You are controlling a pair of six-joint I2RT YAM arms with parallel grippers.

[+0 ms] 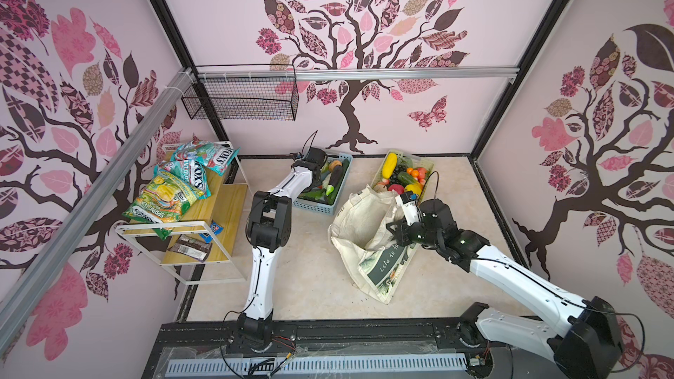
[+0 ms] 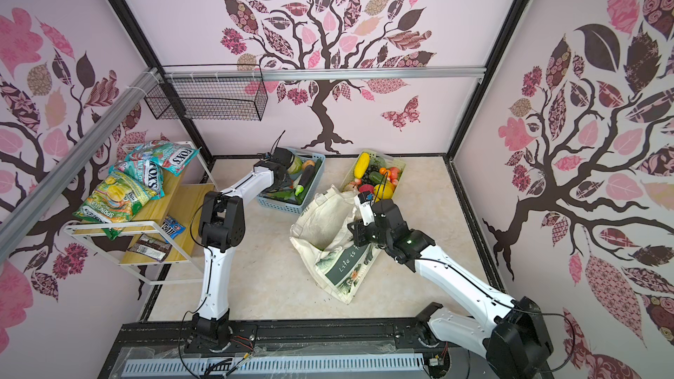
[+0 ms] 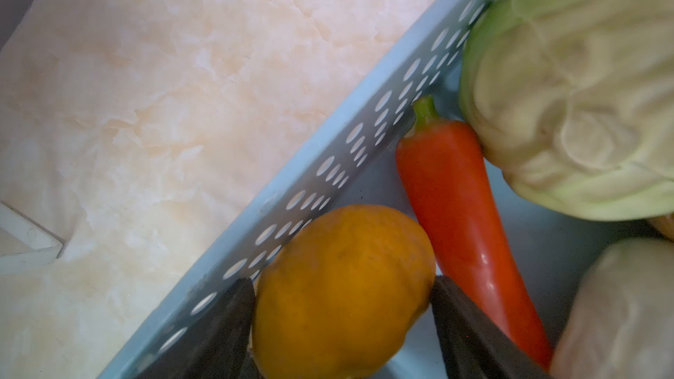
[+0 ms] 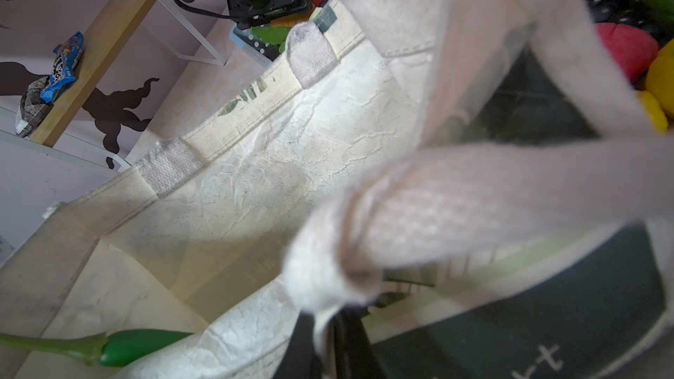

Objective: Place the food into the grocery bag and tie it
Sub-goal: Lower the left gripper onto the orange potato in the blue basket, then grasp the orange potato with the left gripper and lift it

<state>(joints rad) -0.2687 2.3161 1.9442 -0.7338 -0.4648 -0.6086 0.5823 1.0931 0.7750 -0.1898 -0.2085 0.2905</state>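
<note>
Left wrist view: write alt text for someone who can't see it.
The open left gripper straddles an orange-yellow fruit lying inside a light blue perforated basket. Beside it lie a red chili pepper and a pale green cabbage; a marbled tabletop lies outside the basket.

Snack packets (image 1: pixel 171 191) on wooden shelf (image 1: pixel 230 213)

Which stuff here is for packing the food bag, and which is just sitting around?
For the job: grocery bag, held by the right gripper; orange fruit between the open jaws of the left gripper; green pepper already in the bag; other food in the blue basket and pale green basket.

Just lying about: snack packets and candy bars on the shelf; black wire basket.
</note>
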